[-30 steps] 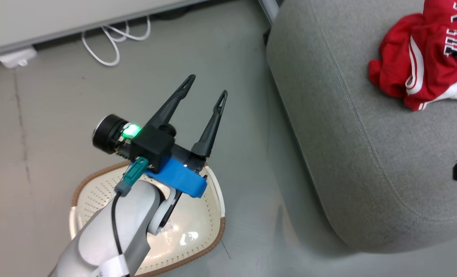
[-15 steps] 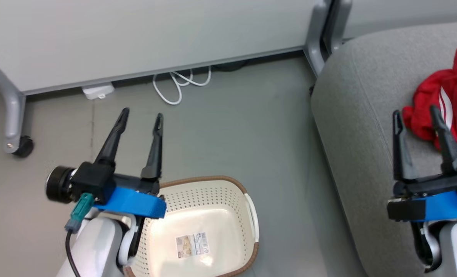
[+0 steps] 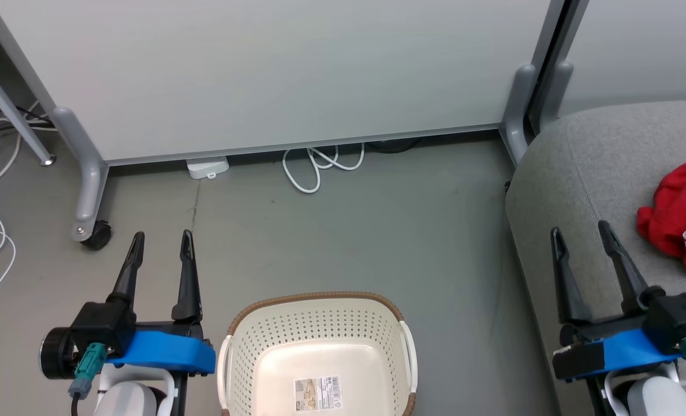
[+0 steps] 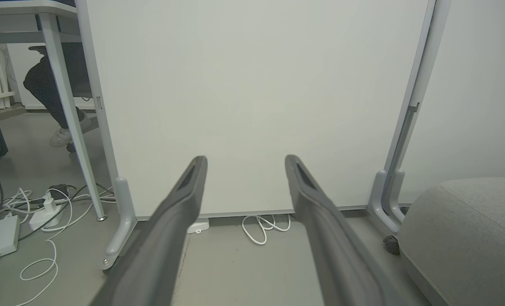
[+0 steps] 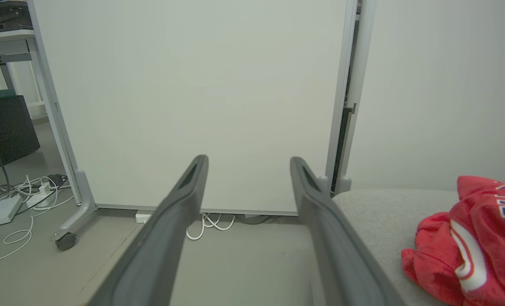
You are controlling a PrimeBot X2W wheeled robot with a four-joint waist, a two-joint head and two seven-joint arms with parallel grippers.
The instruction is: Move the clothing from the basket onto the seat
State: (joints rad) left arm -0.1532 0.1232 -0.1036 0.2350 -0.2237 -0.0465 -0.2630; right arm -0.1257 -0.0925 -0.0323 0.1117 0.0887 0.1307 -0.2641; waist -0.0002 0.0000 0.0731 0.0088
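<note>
The cream basket (image 3: 318, 315) with its brown rim stands on the floor at the bottom centre, holding only a paper label. Red clothing (image 3: 681, 222) with white stripes lies crumpled on the grey seat (image 3: 597, 167) at the right; the right wrist view also has the clothing (image 5: 473, 244) on the seat (image 5: 384, 212). My left gripper (image 3: 163, 239) is open and empty, left of the basket. Over the seat's left edge, my right gripper (image 3: 581, 232) is open and empty, left of the clothing. Both wrist views show spread fingers (image 4: 180, 212) (image 5: 184, 199) with nothing between them.
A white partition panel (image 3: 273, 75) on wheeled grey feet (image 3: 92, 222) stands behind the basket. White cables (image 3: 320, 164) and a small white box (image 3: 207, 167) lie at its base. More cables and adapters (image 4: 18, 212) lie at far left, near a person's shoe (image 4: 61, 136).
The head camera has swung up and back, so the whole picture shifted. Both grippers now hover at the sides, still open; the left one has moved off the basket.
</note>
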